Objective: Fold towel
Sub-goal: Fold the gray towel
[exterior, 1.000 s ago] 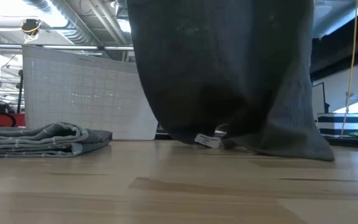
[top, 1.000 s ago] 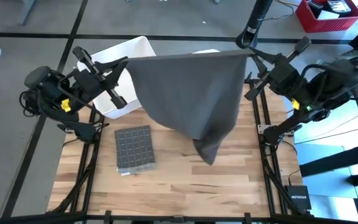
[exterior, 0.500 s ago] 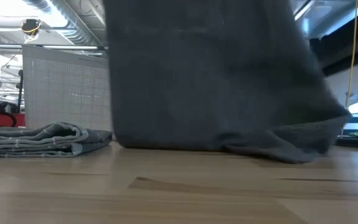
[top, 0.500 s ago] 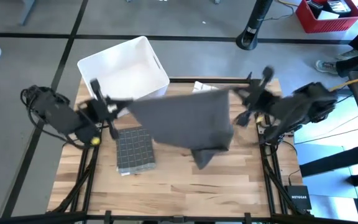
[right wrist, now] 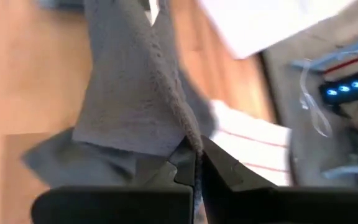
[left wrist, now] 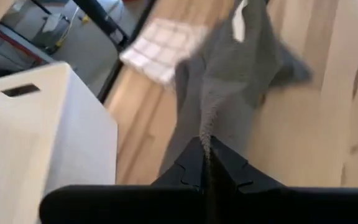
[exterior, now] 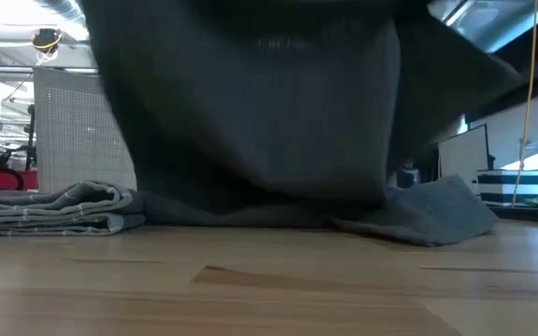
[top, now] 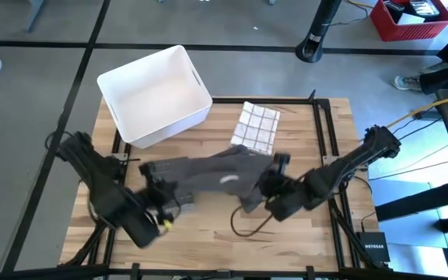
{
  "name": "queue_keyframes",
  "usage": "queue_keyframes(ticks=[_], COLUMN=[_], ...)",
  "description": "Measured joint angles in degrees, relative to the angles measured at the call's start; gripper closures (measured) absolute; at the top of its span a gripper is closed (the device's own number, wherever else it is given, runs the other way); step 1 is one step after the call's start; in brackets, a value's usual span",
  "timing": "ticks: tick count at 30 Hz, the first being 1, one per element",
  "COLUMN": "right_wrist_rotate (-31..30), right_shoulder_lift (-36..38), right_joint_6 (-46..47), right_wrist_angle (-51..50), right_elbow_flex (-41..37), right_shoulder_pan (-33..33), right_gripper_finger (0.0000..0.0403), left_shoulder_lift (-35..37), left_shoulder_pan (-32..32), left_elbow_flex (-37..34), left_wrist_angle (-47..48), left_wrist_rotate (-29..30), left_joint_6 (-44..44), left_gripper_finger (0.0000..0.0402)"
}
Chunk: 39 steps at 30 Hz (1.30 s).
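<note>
Between pinching tools, stretched grey towel.

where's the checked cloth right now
In the high view the checked cloth lies flat toward the table's far edge, right of the white bin, behind the grey towel.

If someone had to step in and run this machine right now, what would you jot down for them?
Left gripper: jaws shut on one edge of the grey towel, high over the table, left of centre.
Right gripper: jaws shut on the other edge, near centre right.
Towel: stretched between them, sagging onto the wooden table.
Also there: checked cloth, white bin.
Done: towel gripped.
Left: lay it flat and fold.
</note>
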<state>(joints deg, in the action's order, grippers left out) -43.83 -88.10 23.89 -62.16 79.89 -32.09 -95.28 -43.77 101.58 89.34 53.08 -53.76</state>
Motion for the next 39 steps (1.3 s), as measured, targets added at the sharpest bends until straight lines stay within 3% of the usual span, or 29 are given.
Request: queue_keyframes(ticks=[5,11,15,17,23,27,32,35,39], right_wrist_rotate=[3.7,8.7,17.3,21.2,23.2,26.4,33.7,32.3,25.1], right_shoulder_lift=[-0.1,-0.2,-1.3,-2.1,-4.5,-4.2,-3.1,-3.1,-3.1], right_joint_6=[1.7,2.6,1.4,1.4,4.4,5.0,7.1,9.8,10.3], right_wrist_angle=[18.6,41.5,49.5,49.9,52.8,45.8,26.6,21.1,20.7], right_elbow_flex=[-14.0,-27.0,-31.9,-32.8,-32.8,-29.8,-20.8,-18.8,-22.3], right_shoulder_pan=[-3.4,-6.0,-6.1,-6.1,-5.7,-5.4,-5.6,-7.9,-12.7], right_gripper_finger=[0.0391,0.0391,0.0391,0.0391,0.0383,0.0325,0.0240,0.0209,0.0195], left_shoulder_lift=[-9.6,-18.6,-25.0,-27.7,-31.6,-31.7,-31.7,-31.7,-31.7], left_shoulder_pan=[-1.4,-2.1,-2.0,-1.9,-1.1,-0.7,-0.9,-0.9,-1.0], left_elbow_flex=[0.0,0.0,0.0,-0.1,-0.1,-0.1,-0.1,-0.1,-0.1], left_wrist_angle=[0.6,0.6,0.2,0.2,-0.2,-0.2,-0.2,-0.2,-0.5], left_wrist_rotate=[-4.0,-4.6,-7.6,-9.9,-10.6,-10.5,-10.6,-10.5,-10.5], left_joint_6=[-5.0,-12.2,-13.0,-11.5,-8.6,-8.8,-8.8,-8.9,-9.2], left_gripper_finger=[0.0400,0.0400,0.0399,0.0400,0.0396,0.0397,0.0399,0.0394,0.0394])
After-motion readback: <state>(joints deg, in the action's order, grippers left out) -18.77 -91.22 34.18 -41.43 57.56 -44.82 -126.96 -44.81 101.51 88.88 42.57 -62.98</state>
